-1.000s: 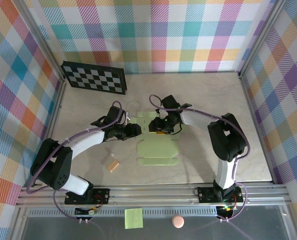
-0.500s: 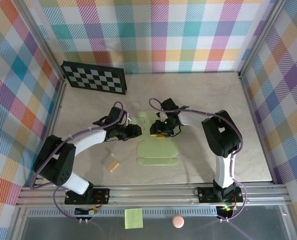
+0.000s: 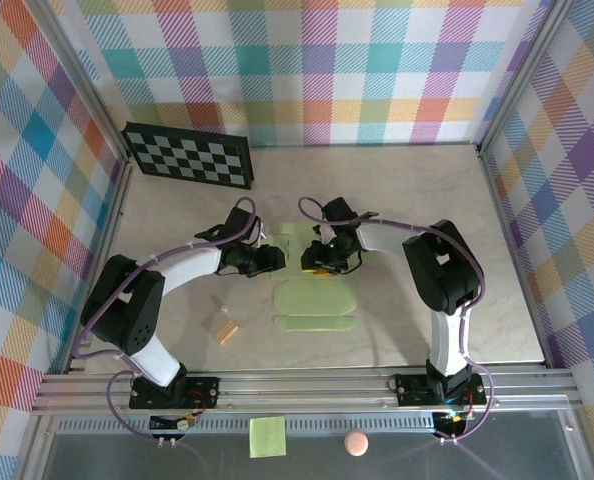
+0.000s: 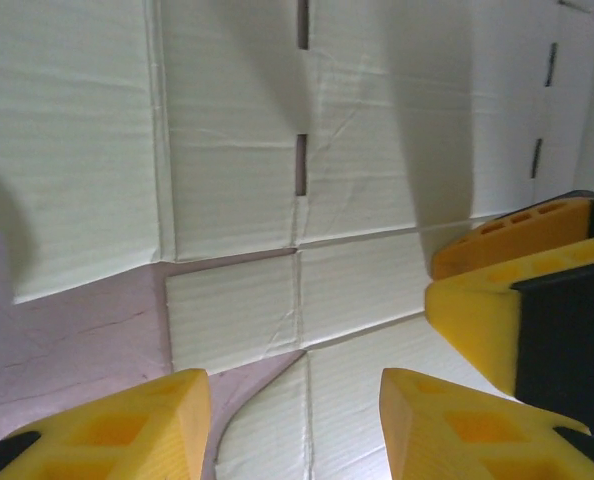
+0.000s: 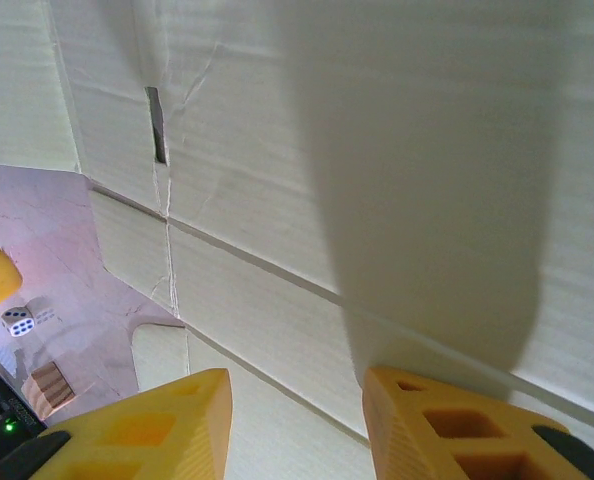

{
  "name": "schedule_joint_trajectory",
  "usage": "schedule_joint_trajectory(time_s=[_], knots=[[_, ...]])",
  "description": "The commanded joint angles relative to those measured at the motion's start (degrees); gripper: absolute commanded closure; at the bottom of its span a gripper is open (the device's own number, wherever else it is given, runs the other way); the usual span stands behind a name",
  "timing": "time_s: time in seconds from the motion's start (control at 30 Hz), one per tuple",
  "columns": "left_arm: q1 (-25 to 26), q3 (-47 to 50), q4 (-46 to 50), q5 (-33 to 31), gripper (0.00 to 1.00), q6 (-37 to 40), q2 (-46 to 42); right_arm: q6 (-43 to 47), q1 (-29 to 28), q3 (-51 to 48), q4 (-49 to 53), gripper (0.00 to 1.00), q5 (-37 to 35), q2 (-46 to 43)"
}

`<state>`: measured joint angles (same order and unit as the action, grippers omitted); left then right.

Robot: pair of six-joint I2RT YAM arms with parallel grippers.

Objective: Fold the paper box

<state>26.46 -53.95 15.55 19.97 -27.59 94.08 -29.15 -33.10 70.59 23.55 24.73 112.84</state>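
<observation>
The paper box (image 3: 315,297) lies as a flat pale green die-cut sheet in the middle of the table. My left gripper (image 3: 269,260) is at its upper left edge and my right gripper (image 3: 320,262) is over its upper middle. They are close together. In the left wrist view the left gripper (image 4: 295,430) stands open over creased card (image 4: 367,290), with the other arm's yellow fingers (image 4: 507,290) at the right. In the right wrist view the right gripper (image 5: 297,430) is open just above the card (image 5: 277,250), its right finger against a raised crease.
A checkerboard (image 3: 189,155) lies at the back left. A tan block (image 3: 227,328) and a small die (image 3: 220,312) sit left of the sheet. A sticky note (image 3: 267,436) and a pink ball (image 3: 355,442) lie in front of the rail. Plaid walls enclose the table.
The left gripper has moved a little down and right onto the sheet's edge. The right gripper has moved down and its jaws have narrowed somewhat.
</observation>
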Motion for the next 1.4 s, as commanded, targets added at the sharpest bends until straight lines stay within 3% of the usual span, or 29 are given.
schedule_joint_trajectory(time_s=[0.0,0.63,1.03,1.37], knots=[[-0.5,-3.5,5.5,-2.2,0.52,2.6,2.5,1.1,0.0,-1.9,1.3,0.59,-2.6,2.4],[-0.2,-7.7,8.4,-0.7,0.52,3.3,9.4,1.0,-0.1,-2.7,0.2,0.59,-2.3,2.7],[-0.1,-6.6,5.9,2.5,0.57,1.6,8.9,1.0,0.0,-2.6,0.1,0.59,-2.0,2.9],[-0.1,-6.3,7.6,0.0,0.55,1.5,5.7,1.0,0.0,-2.5,0.4,0.59,-2.1,2.5]])
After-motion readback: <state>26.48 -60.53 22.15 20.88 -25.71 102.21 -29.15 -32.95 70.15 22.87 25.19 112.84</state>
